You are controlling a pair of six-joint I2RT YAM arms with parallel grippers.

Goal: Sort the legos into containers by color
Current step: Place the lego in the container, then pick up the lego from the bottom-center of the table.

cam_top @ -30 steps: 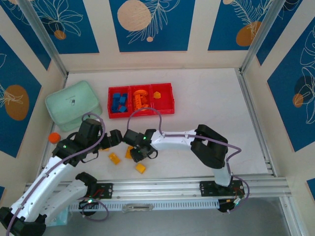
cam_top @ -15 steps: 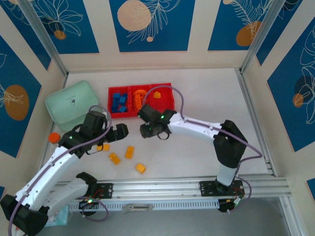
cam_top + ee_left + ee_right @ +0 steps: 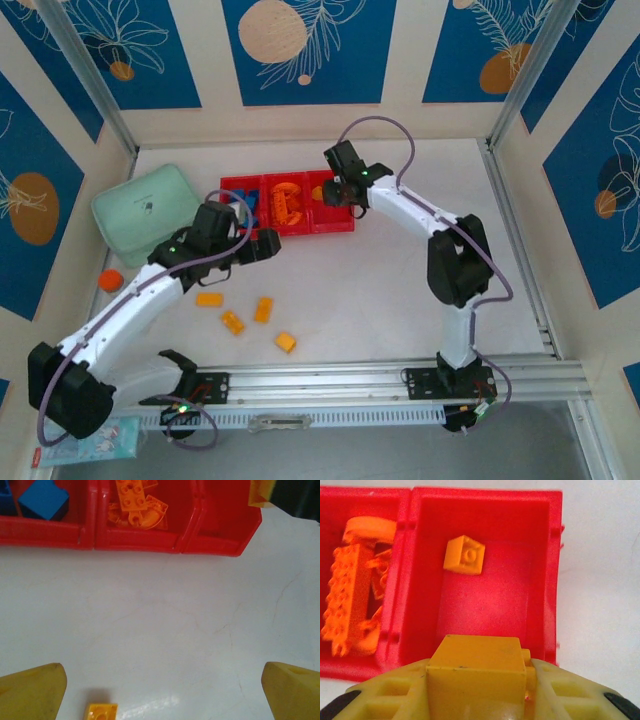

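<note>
One yellow brick [image 3: 476, 655] — long axis crosswise — sits clamped in the right claw [image 3: 477, 690]; left claw [image 3: 162, 690] gapes wide.

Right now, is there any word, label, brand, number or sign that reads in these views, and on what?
No text can be read.
mint green box: small dark mark on the lid, too small to read.
yellow brick in the red tray: its stud is too blurred to show lettering.
</note>
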